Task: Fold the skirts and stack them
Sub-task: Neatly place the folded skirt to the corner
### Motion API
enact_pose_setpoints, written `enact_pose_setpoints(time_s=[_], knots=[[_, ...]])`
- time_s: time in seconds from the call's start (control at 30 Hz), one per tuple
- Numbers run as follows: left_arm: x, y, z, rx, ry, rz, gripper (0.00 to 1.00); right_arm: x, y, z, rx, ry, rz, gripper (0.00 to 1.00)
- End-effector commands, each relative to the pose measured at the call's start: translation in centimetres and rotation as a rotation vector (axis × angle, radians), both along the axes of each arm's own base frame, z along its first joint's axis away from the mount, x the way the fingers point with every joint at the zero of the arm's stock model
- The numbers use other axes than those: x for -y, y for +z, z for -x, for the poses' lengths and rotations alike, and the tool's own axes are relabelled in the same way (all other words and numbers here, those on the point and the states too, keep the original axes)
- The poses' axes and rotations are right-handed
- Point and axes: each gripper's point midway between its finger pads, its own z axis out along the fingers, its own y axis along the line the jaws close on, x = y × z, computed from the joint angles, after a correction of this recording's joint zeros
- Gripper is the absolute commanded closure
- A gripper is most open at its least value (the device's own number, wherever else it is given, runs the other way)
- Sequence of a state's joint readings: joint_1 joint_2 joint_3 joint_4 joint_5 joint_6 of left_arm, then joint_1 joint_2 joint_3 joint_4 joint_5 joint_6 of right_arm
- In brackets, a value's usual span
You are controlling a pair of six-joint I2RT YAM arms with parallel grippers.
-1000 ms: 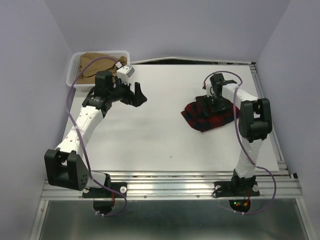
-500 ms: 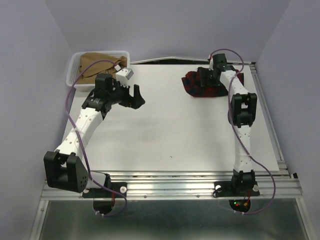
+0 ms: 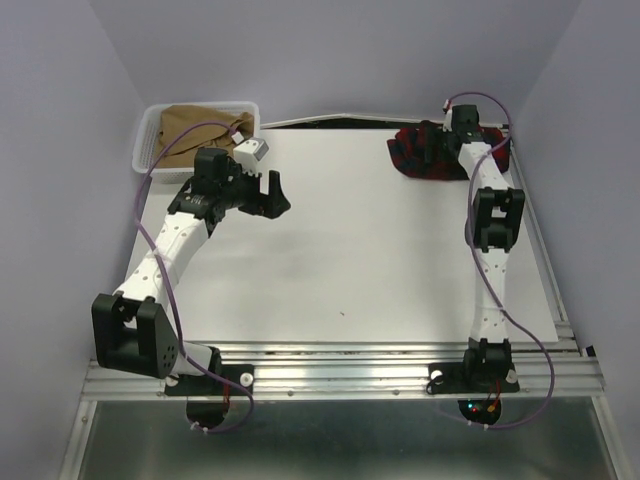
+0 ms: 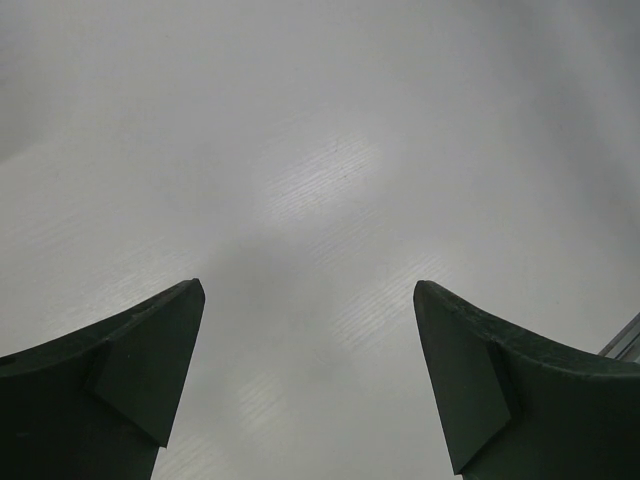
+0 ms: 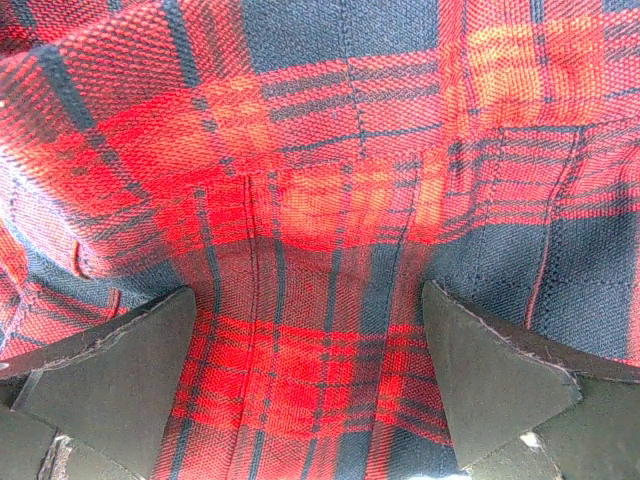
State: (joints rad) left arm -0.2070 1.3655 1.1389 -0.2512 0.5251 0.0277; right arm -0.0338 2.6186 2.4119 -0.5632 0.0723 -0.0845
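Rested right pincer [image 5: 308, 300], splayed, on plaid skirt [image 3: 405, 160] at table's [image 3: 350, 250] far corner, probably founding the stack. Hung left pincer [image 4: 308, 290] released, near tan skirt [image 3: 195, 122].

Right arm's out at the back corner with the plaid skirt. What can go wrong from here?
1. The plaid skirt lies bunched at the table's far right corner by the back edge; a further push may send it off.
2. The right arm looks almost fully stretched, right gripper open on the cloth, so folding there may be awkward.
3. The left arm's purple cable arcs across the tan skirt in the basket; it might snag.
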Motion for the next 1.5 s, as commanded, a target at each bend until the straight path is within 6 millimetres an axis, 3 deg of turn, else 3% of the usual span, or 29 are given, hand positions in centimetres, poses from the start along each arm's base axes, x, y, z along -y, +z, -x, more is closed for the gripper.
enact_pose_setpoints(time_s=[0.0,0.27,0.3,0.37,0.4,0.47,0.5,0.6,0.63,0.67,0.7,0.73,0.77,0.8,0.83,0.87,0.93,0.97,1.0,1.03,1.07,1.13,1.17,1.23,1.33,1.47], knots=[[-0.1,0.9,-0.3,0.043,-0.001,0.006,0.01,1.9,-3.5,0.7,-0.056,0.013,0.06,0.0],[-0.4,1.8,-0.2,0.087,0.019,0.005,0.01,1.3,7.6,-2.0,0.185,0.058,0.058,0.0],[-0.5,2.0,-0.2,0.094,0.025,0.005,0.01,1.0,10.4,-2.0,0.233,0.054,0.043,0.0],[-0.7,2.9,-0.2,0.122,0.034,0.008,0.01,0.4,14.0,-1.8,0.293,0.061,0.012,0.0],[-0.9,3.2,-0.4,0.142,0.051,0.005,0.01,-0.3,17.8,-1.4,0.357,0.079,-0.019,0.0],[-1.4,4.0,-0.5,0.172,0.077,-0.003,0.02,-1.0,22.9,-0.7,0.445,0.107,-0.034,0.0],[-1.5,4.4,-0.6,0.184,0.082,-0.004,0.01,-1.8,26.4,0.4,0.493,0.123,-0.042,0.0],[-1.8,5.3,-0.7,0.2,0.089,-0.021,0.02,-2.8,31.5,2.7,0.556,0.155,-0.045,0.0],[-1.8,5.8,-0.6,0.2,0.084,-0.029,0.01,-3.6,33.5,4.5,0.563,0.178,-0.037,0.0],[-2.0,5.9,-0.7,0.202,0.083,-0.043,0.01,-4.4,33.9,5.5,0.554,0.197,-0.034,0.0],[-2.1,6.5,-0.8,0.207,0.087,-0.047,0.01,-4.3,34.2,7.4,0.521,0.201,-0.029,0.0],[-2.2,6.6,-0.9,0.208,0.091,-0.053,0.01,-4.4,32.0,7.5,0.463,0.206,-0.03,0.0],[-2.4,6.5,-1.1,0.203,0.102,-0.061,0.01,-4.4,33.2,9.4,0.464,0.218,-0.022,0.0],[-2.7,6.7,-1.3,0.206,0.122,-0.069,0.01,-4.5,32.2,10.7,0.414,0.231,-0.017,0.0],[-2.7,6.8,-1.3,0.206,0.125,-0.072,0.01,-4.6,28.6,11.9,0.316,0.243,-0.021,0.0],[-2.9,6.9,-1.4,0.21,0.136,-0.082,0.01,-5.0,28.7,14.4,0.285,0.275,-0.028,0.0],[-3.3,6.7,-1.4,0.22,0.144,-0.101,0.01,-5.6,26.0,17.3,0.198,0.308,-0.05,0.0],[-3.5,6.6,-1.3,0.222,0.148,-0.109,0.01,-5.9,21.9,19.4,0.09,0.324,-0.073,0.0],[-3.7,6.3,-1.3,0.222,0.15,-0.123,0.01,-6.5,22.4,21.7,0.089,0.35,-0.095,0.0],[-3.9,5.6,-1.1,0.216,0.148,-0.139,0.01,-6.6,21.2,23.0,0.06,0.357,-0.105,0.0],[-4.0,5.7,-0.9,0.226,0.149,-0.143,0.01,-7.0,18.0,25.1,-0.022,0.369,-0.134,0.0],[-4.3,4.3,-0.3,0.215,0.148,-0.164,0.01,-7.2,17.3,27.7,-0.035,0.368,-0.145,0.0],[-4.5,4.4,-0.2,0.234,0.148,-0.174,0.01,-7.4,14.8,29.5,-0.093,0.373,-0.162,0.0],[-4.9,2.9,0.3,0.223,0.152,-0.19,0.01,-7.5,14.1,31.1,-0.087,0.363,-0.174,0.0],[-5.4,1.3,0.9,0.21,0.166,-0.213,0.01,-7.7,11.4,33.1,-0.125,0.343,-0.204,0.0],[-5.8,1.0,1.8,0.233,0.172,-0.222,0.01,-7.9,10.8,34.1,-0.125,0.331,-0.225,0.0]])
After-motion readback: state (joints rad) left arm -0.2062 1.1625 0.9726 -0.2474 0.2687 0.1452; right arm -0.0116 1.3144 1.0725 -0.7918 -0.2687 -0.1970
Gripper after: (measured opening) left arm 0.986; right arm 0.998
